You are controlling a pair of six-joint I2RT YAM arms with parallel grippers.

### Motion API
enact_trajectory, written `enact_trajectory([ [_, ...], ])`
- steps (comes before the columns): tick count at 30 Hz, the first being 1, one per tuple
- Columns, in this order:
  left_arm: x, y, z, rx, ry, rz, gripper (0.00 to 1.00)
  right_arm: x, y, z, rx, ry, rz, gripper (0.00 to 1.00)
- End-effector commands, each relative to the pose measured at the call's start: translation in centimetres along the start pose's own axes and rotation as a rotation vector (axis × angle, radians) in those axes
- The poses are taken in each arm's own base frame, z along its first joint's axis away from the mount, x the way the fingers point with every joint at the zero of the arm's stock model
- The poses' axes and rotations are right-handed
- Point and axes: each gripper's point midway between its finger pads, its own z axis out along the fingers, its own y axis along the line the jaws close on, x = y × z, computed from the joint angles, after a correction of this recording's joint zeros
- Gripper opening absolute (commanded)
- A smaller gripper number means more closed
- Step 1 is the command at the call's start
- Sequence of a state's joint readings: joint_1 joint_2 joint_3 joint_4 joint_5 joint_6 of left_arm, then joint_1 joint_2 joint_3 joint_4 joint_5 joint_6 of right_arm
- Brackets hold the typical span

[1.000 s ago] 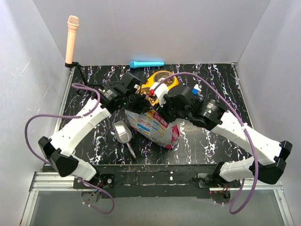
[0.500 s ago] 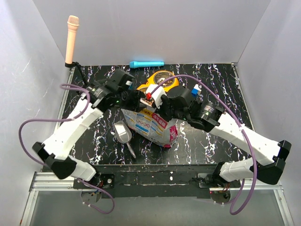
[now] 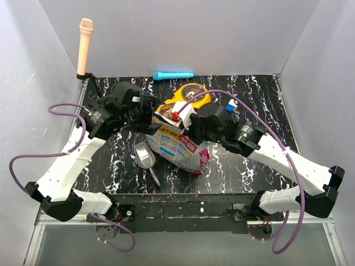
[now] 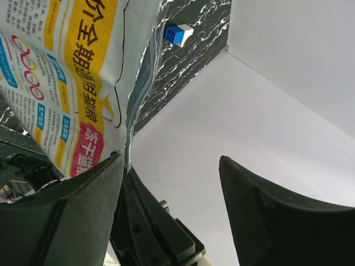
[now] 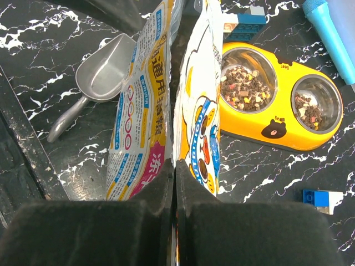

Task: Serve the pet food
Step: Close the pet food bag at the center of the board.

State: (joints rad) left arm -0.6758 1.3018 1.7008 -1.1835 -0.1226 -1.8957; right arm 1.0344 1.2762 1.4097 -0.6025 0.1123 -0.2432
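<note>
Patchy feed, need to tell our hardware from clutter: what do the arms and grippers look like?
Both arms: white link shells, black joints and wrist housings. A purple cable loops along the left arm, another along the right arm. The left gripper and right gripper have broad, matte black fingers tapering to the tips. A small white label shows on the left wrist housing.
</note>
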Motion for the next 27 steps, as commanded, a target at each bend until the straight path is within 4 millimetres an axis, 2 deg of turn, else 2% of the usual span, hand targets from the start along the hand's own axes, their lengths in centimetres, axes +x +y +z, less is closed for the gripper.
enact_trajectory([
  [1, -1.2, 0.3, -2.9, -0.018, -0.046, 0.021, 0.70, -2.7, -0.9, -2.1, 0.034, -0.103, -0.018, 0.01],
  [4, -1.3, 1.4, -2.3, -0.077, -0.051, 0.023, 0.71, -2.8, -0.9, -2.2, 0.031, -0.106, -0.022, 0.01],
  [10, -1.8, 2.5, 0.5, -0.150, -0.076, 0.056, 0.67, -2.9, -0.9, -2.4, 0.030, -0.106, -0.030, 0.01],
  [19, -5.0, 2.2, 3.0, -0.169, -0.146, 0.144, 0.63, -2.5, -0.8, -2.8, 0.027, -0.099, -0.037, 0.01],
  [25, -5.8, 2.5, 4.9, -0.197, -0.141, 0.173, 0.60, -2.1, -0.9, -2.9, 0.034, -0.078, -0.050, 0.01],
  [27, -5.9, 2.6, 5.6, -0.196, -0.138, 0.189, 0.56, -1.8, -1.0, -2.9, 0.036, -0.068, -0.052, 0.01],
])
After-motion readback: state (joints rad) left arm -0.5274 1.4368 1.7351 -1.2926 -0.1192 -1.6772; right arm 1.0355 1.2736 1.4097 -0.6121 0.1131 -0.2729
